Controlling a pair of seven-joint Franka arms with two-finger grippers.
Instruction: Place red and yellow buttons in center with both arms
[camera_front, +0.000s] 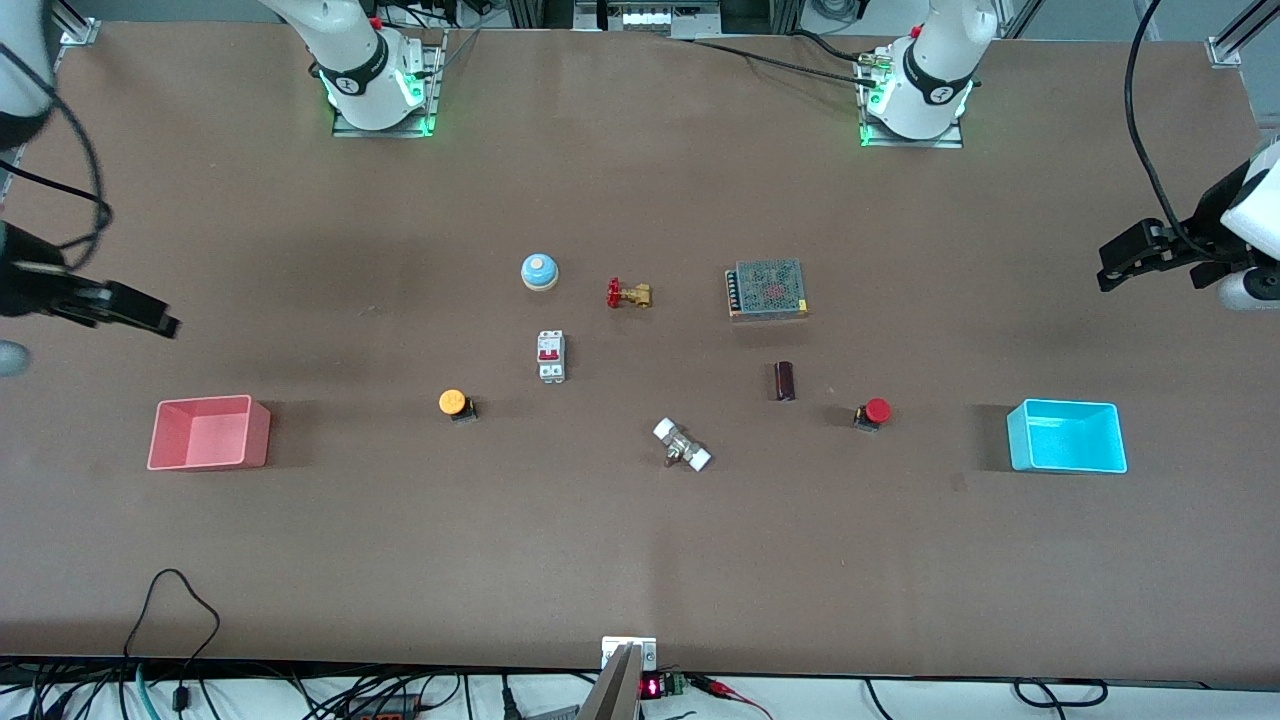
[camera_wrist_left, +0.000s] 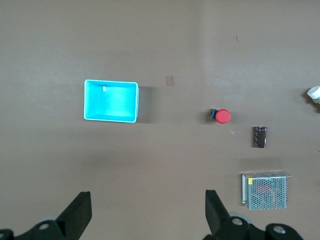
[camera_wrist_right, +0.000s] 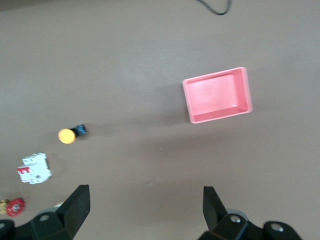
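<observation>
Two buttons to move, neither touched yet, so you're at the reach step for both arms. Landmark: the white dumbbell-shaped fitting (camera_front: 682, 445) near mid-table.

Round yellow-capped push button on a stubby black body (camera_front: 455, 404) sits on the brown matte tabletop (camera_front: 640, 560) toward the right arm's end from the fitting, a bit farther from the front cam, approx. midway between fitting and the pink plastic bin (camera_front: 208, 432). Round red-capped push button on a black body (camera_front: 873, 413) sits toward the left arm's end from the fitting, between it and the cyan plastic bin (camera_front: 1066, 436).

Right gripper (camera_front: 140, 312) hangs high over the table edge at its own end, past the pink bin from the fitting; fingers spread wide, nothing in them. Left gripper (camera_front: 1125, 262) is up over its own end, past the cyan bin; also spread, empty.

Next, I'd judge: bring each gripper inward and down over its own button, line up the fingers across the black body rather than the cap, then close. Caps are small and round, so a grip on them could slip. Drop zone looks to be bare table beside the fitting; mind the dark brown cylinder (camera_front: 785, 381) near the red one.
</observation>
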